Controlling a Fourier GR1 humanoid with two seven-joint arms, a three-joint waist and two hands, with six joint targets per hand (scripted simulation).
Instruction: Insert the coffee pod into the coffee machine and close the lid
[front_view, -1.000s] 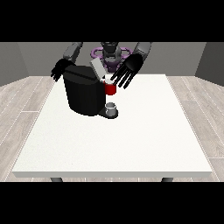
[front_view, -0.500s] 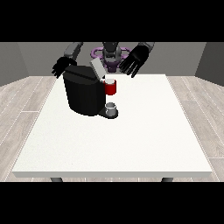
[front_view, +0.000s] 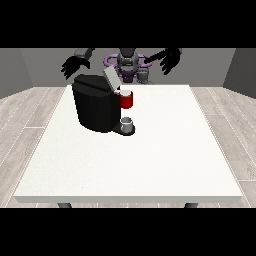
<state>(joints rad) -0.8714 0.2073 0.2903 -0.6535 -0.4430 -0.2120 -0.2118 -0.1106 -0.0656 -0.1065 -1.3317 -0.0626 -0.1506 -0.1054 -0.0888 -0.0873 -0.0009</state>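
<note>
Behind the coffee machine (front_view: 99, 107), both hands (front_view: 171, 60) (front_view: 74, 65) hover with fingers spread, holding nothing.

A matt black, plastic-looking coffee machine (front_view: 97, 107) stands on a smooth white surface (front_view: 150, 155), its grey lid (front_view: 110, 79) dull in finish. A small cup (front_view: 127, 123) beneath its red front piece (front_view: 127, 100) looks like brushed metal. The floor (front_view: 25, 120) shows pale wood-grain planks.

You face a large white table (front_view: 150, 165) on dark legs, standing on a pale grey wood-plank floor (front_view: 25, 115); plain grey walls (front_view: 30, 67) close the room behind
</note>
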